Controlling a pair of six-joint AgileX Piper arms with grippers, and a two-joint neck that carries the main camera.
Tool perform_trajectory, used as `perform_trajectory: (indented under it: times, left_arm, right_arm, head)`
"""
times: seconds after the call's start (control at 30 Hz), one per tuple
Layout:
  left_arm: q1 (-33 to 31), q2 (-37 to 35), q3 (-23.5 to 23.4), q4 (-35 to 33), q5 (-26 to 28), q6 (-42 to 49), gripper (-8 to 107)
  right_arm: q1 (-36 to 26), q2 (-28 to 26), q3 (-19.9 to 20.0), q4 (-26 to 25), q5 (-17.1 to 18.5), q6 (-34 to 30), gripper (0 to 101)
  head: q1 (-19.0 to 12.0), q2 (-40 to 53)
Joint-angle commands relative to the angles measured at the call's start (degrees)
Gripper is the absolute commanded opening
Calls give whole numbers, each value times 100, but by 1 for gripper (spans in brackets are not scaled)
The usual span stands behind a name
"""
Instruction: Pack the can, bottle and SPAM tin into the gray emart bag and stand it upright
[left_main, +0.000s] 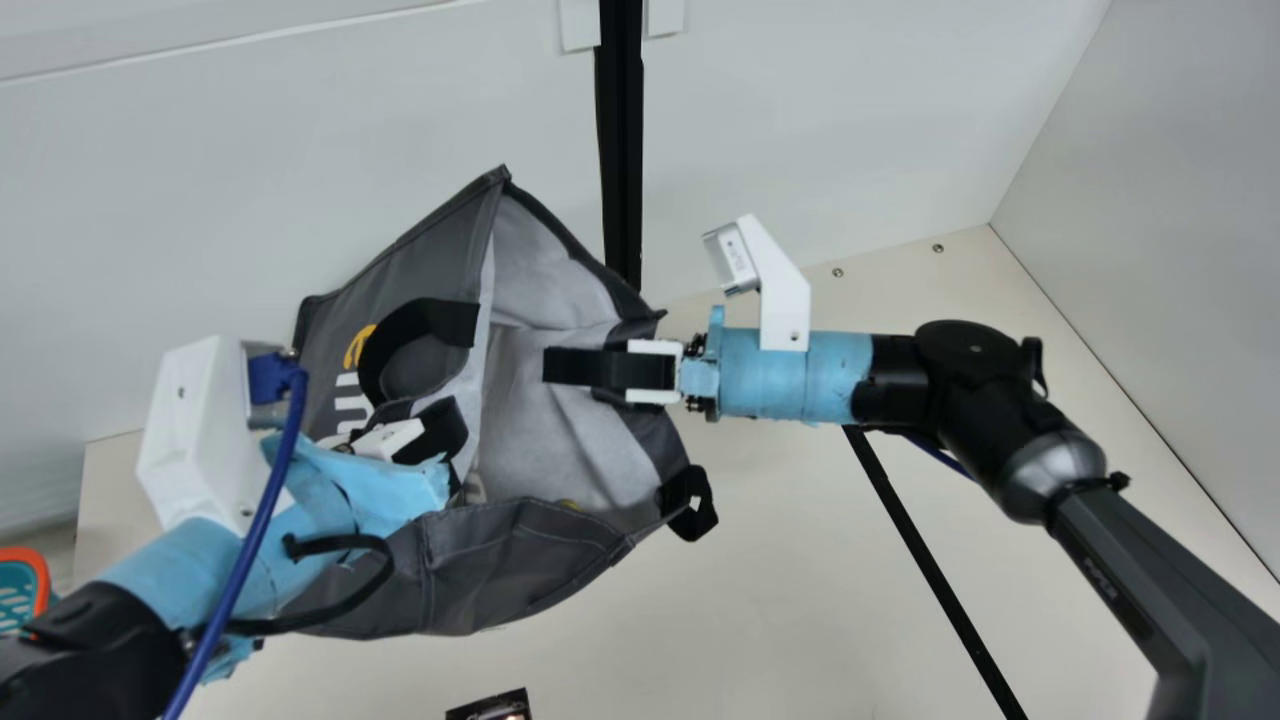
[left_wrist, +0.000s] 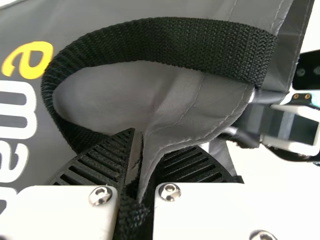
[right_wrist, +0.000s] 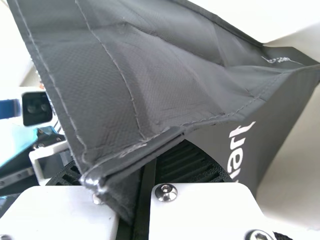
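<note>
Black fingers of your left gripper (left_main: 440, 430) pinch the gray emart bag (left_main: 425, 240) at its rim, beside a handle (left_wrist: 165, 45). Your right gripper (left_main: 560, 367) has the bag's rim clamped on its right side. The bag leans, mouth facing up. Close behind it stands the back wall (left_main: 250, 150); right of it, cream table (left_main: 780, 540) gives you width up to the side wall (left_main: 1150, 200). A dark item (left_main: 490, 708), cut by the main view's edge, lies in front of the bag.
</note>
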Motion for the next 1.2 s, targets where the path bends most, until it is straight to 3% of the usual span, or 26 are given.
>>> perform_trajectory:
  times: [0.0, 0.73, 1.17]
  left_arm:
    - [17, -54, -11, -61, 36, 125, -8]
    - [175, -1278, 18, -4, 779, 436, -8]
    - [255, -1882, -102, -226, 1350, 710, -8]
  right_arm:
    - [-64, -152, 23, 40, -6, 104, 0]
    - [-522, -1951, 245, 105, -6, 1425, 0]
    - [-980, -2740, 76, -180, -6, 2317, 0]
  head:
    - [-130, -5]
    - [-130, -5]
    - [-130, -5]
